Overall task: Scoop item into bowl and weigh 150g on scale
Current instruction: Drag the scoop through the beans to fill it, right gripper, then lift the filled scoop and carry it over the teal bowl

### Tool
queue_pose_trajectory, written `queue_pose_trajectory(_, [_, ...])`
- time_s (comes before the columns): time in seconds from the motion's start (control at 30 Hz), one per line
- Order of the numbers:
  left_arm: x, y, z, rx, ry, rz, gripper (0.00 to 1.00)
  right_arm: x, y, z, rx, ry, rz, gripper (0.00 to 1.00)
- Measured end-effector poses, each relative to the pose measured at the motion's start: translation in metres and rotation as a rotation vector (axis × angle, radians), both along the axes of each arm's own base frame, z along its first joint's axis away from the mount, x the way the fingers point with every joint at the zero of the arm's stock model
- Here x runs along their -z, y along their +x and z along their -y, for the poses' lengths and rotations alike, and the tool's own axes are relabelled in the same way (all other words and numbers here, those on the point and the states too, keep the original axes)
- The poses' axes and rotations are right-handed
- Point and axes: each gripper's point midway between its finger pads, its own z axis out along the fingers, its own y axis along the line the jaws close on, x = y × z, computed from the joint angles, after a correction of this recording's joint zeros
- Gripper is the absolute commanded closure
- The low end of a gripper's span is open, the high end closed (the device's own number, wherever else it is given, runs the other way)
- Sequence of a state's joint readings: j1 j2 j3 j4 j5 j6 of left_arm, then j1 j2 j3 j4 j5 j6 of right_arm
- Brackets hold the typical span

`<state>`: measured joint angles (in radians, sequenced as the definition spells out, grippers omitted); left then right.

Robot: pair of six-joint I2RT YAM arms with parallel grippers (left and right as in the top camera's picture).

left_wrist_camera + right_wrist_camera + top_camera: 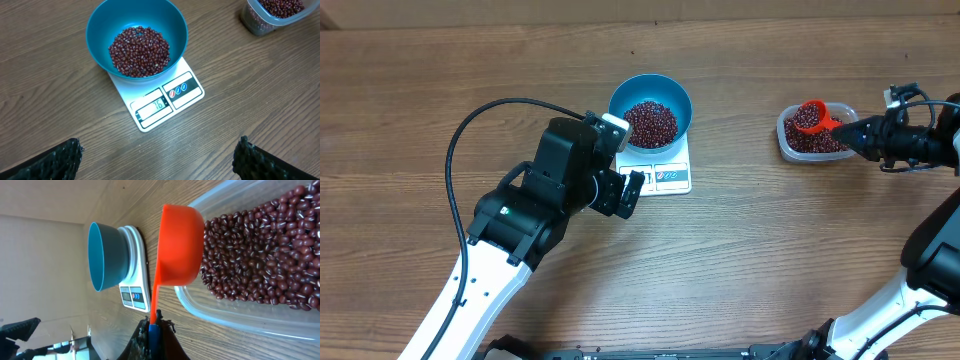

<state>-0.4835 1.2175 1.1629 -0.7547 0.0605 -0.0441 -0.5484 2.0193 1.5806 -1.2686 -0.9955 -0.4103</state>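
clear tub point(783, 136) far R | orange scoop point(811, 115) over it, maybe touching | wood table point(770, 260)

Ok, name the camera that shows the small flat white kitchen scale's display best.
Left wrist: the white rectangular scale lies close below, display facing the lens, digits legible. Overhead shows it tiny, its display partly behind the left gripper. Right wrist sees it far off, sideways, display unreadable.

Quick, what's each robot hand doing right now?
Left fingers: open, holding nothing.
Right fingers: closed on the handle of the orange scoop.
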Motion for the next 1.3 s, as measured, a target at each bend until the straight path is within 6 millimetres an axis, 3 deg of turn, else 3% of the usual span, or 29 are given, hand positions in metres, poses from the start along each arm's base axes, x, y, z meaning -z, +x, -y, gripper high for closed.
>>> queue_pose_trajectory(0.4, [0.0,0.0,0.0,0.0,0.0,0.0,0.0,-0.013,0.004,-0.006,-0.003,0.066,0.054,0.96])
queue_pose_trajectory(0.8, [0.0,0.0,0.0,0.0,0.0,0.0,0.0,-0.041,0.009,-0.02,-0.004,0.218,0.144,0.96])
queue_pose_trajectory(1.07, [0.0,0.0,0.0,0.0,0.0,0.0,0.0,-0.055,0.015,-0.055,-0.076,0.292,0.182,0.96])
queue_pose_trajectory(1.3, [0.0,0.0,0.0,0.0,0.0,0.0,0.0,-0.06,0.016,-0.103,-0.191,0.326,0.194,0.96])
